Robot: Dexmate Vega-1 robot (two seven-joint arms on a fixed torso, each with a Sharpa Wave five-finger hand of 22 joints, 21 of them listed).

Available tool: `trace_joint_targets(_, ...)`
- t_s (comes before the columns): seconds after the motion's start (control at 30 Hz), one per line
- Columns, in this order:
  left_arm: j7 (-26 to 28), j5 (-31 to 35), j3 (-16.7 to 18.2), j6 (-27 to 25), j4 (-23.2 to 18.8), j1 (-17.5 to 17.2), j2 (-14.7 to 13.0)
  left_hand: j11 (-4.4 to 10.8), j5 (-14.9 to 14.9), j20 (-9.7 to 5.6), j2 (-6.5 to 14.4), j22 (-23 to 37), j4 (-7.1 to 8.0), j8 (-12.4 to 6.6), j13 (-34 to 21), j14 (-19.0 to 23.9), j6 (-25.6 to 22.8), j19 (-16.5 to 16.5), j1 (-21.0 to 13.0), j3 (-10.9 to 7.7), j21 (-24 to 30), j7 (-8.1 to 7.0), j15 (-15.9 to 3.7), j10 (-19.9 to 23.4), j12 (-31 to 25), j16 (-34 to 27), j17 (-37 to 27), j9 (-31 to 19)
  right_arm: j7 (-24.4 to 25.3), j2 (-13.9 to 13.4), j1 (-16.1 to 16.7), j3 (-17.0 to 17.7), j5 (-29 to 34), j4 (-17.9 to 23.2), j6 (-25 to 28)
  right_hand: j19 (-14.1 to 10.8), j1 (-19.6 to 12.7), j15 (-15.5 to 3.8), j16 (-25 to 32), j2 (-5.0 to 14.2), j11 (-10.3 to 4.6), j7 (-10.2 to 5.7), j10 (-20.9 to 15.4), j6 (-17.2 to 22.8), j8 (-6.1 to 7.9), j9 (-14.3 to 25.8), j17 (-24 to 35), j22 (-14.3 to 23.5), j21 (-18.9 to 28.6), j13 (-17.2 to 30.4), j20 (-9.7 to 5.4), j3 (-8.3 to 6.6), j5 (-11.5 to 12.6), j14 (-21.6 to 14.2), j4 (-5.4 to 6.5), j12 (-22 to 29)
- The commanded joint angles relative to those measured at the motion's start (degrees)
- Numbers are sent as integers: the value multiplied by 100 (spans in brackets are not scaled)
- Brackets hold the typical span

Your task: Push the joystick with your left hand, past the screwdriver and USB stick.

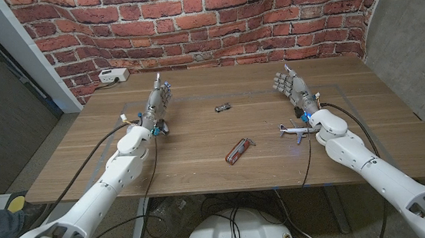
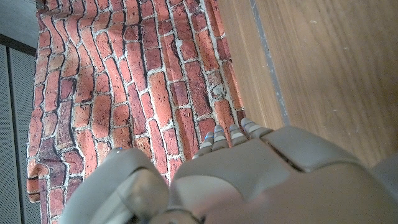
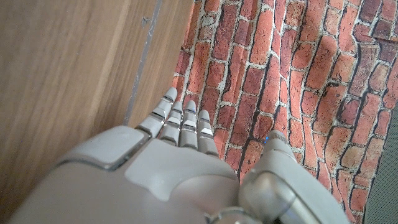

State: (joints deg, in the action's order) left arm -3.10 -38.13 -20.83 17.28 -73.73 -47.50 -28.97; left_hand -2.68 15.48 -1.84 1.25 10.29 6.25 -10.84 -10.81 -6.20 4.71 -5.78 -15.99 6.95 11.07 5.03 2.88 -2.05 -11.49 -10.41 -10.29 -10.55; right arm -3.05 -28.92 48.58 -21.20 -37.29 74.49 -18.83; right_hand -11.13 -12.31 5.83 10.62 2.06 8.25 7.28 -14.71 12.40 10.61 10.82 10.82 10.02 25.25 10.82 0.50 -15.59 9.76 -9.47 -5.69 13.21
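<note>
Nothing of the push looks done, in my judgement. At the far left edge of the table (image 1: 199,139) a white box (image 1: 112,76) sits against the brick wall (image 1: 211,19).

Next comes the left hand (image 1: 158,101), upright on the far left part of the table. Its fingers point up and away towards the wall and it holds nothing, touching none of the small things.

Right of it, well apart and near the table's middle, lies a small dark piece (image 1: 221,107), which may be the USB stick; it is too small to tell. Nearer and a little further right lies a red tool (image 1: 238,150), folded and slanted, possibly standing in for the screwdriver. Right again, a toy plane (image 1: 294,131) lies just beside the right wrist.

I cannot pick out a joystick among these, so where the task's thing lies is unclear. If one of the three is meant, it is well apart from the left hand.

The right hand (image 1: 290,87) stands upright on the far right, fingers up and empty too.

What is left is the whole job: bring the left hand across to the target, set it against it, and slide it past the other two.

Count: two hands, one white box, one dark piece, one red tool, one toy plane.
</note>
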Motion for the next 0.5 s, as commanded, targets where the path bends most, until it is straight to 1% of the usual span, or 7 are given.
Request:
trace_joint_targets(0.03,-89,-33,48,72,-138,-72,-75,-43,38,2,6,18,2,-39,-19,-43,3,-45,-43,36,30,37,-1,12,-37,-24,-25,-10,-91,56,17,-8,32,3,-237,-55,-50,-16,40,-3,-14,7,-46,43,38,22,6,23,26,13,-5,-40,31,-60,7,32)
trace_joint_targets(0.23,-196,-99,102,181,-282,-183,-133,-45,35,9,12,18,-1,-45,-19,-25,-11,-44,-51,39,33,33,-1,24,-42,-31,-25,-10,-47,33,31,-29,81,65,-205,-62,-44,-24,44,-3,-17,-2,-48,43,41,21,5,23,14,12,-4,-37,31,-70,5,28)
trace_joint_targets(0.33,-102,-40,123,178,-408,-248,-195,-41,32,14,16,18,-4,-49,-20,-11,-22,-31,-57,41,40,29,3,44,-50,-36,-25,-10,-45,40,23,-44,96,68,-202,-66,-43,-25,45,-1,-23,-13,-65,45,44,20,4,23,8,11,-5,-37,31,-72,5,33)
trace_joint_targets(0.5,8,7,166,148,-608,-382,-307,-33,26,21,26,17,-9,-68,-20,42,-75,1,-73,46,55,17,0,98,-70,-54,-24,-10,-107,98,-41,-64,95,-44,-271,-72,-42,-28,46,2,-14,-14,-81,53,48,20,3,23,0,11,-3,-37,32,-76,3,36)
